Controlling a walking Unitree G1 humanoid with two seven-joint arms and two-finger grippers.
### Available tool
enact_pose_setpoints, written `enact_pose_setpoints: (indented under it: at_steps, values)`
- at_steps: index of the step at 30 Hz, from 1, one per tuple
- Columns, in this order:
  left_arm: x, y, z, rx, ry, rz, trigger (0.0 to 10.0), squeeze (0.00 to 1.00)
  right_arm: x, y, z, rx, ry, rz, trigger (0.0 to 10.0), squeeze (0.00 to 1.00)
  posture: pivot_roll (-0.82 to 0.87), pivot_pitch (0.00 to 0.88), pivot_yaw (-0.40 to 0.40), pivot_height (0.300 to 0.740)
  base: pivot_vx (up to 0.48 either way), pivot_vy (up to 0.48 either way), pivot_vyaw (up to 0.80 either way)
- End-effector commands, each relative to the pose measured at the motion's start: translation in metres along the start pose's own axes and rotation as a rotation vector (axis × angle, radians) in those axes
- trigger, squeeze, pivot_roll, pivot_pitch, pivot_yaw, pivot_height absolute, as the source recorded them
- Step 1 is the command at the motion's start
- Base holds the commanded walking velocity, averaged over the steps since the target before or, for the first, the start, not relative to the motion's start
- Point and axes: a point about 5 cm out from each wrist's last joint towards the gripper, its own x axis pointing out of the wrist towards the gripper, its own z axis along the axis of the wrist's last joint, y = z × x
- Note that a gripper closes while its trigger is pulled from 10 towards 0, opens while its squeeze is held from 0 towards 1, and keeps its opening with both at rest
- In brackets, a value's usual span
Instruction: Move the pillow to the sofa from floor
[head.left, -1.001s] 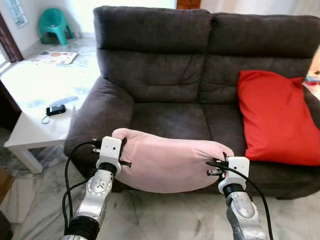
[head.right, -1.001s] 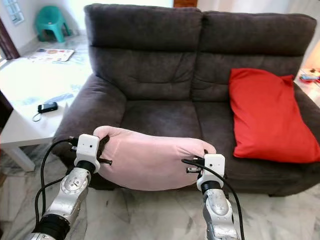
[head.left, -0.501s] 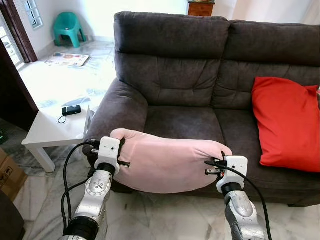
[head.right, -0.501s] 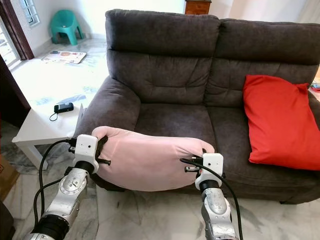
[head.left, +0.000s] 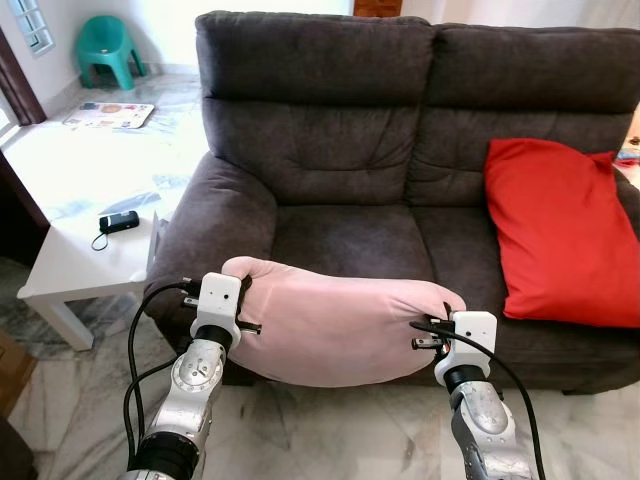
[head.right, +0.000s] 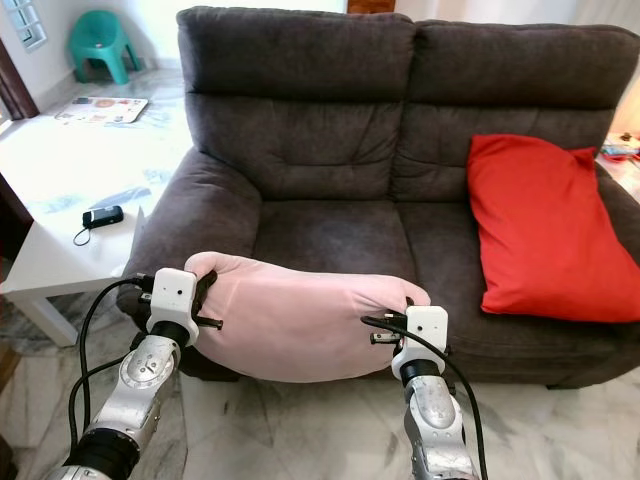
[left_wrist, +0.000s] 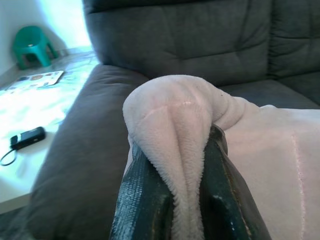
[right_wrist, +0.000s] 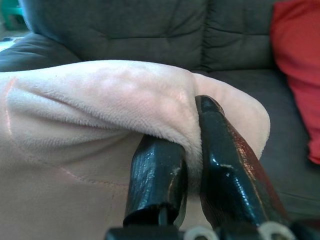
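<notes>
Both grippers pinch the pink pillow: left gripper and right gripper each clamp a plush corner fold that hides their fingertips; it sags in front of the grey sofa seat edge

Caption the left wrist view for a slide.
Left tool pinching the pink pillow corner before the grey sofa.

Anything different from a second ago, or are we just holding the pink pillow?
The head camera and both grippers shifted a little; nothing was released or taken. The soft pink pillow stays pinched at its ends by the left gripper and right gripper, held before the dark grey fabric sofa. The red cushion is unmoved.
</notes>
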Motion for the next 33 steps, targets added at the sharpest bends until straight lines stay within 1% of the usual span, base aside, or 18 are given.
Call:
enact_pose_setpoints:
  at_steps: [1, 6, 21, 29, 33]
  values:
    - [0.002, 0.028, 0.008, -0.003, -0.029, 0.117, 10.0, 0.00, 0.004, -0.017, 0.016, 0.025, -0.074, -0.090, 10.0, 0.00, 0.08, 0.000, -0.044, 0.740, 0.000, 0.480, 0.00]
    - [0.002, 0.027, 0.009, -0.004, -0.030, 0.116, 10.0, 0.00, 0.004, -0.017, 0.016, 0.026, -0.073, -0.089, 10.0, 0.00, 0.08, 0.000, -0.042, 0.740, 0.000, 0.448, 0.00]
    - [0.003, 0.023, 0.015, 0.005, -0.064, 0.090, 10.0, 0.00, 0.004, -0.015, 0.017, 0.026, -0.077, -0.085, 10.0, 0.00, 0.07, 0.000, -0.040, 0.740, 0.000, 0.000, 0.00]
    - [0.005, 0.021, 0.023, 0.022, -0.096, 0.074, 10.0, 0.00, 0.006, -0.016, 0.019, 0.027, -0.088, -0.092, 10.0, 0.00, 0.08, 0.000, -0.036, 0.740, 0.000, 0.000, 0.00]
    - [0.005, 0.019, 0.030, 0.033, -0.127, 0.067, 10.0, 0.00, 0.009, -0.017, 0.026, 0.021, -0.114, -0.088, 10.0, 0.00, 0.08, 0.000, -0.038, 0.740, 0.000, 0.000, 0.00]
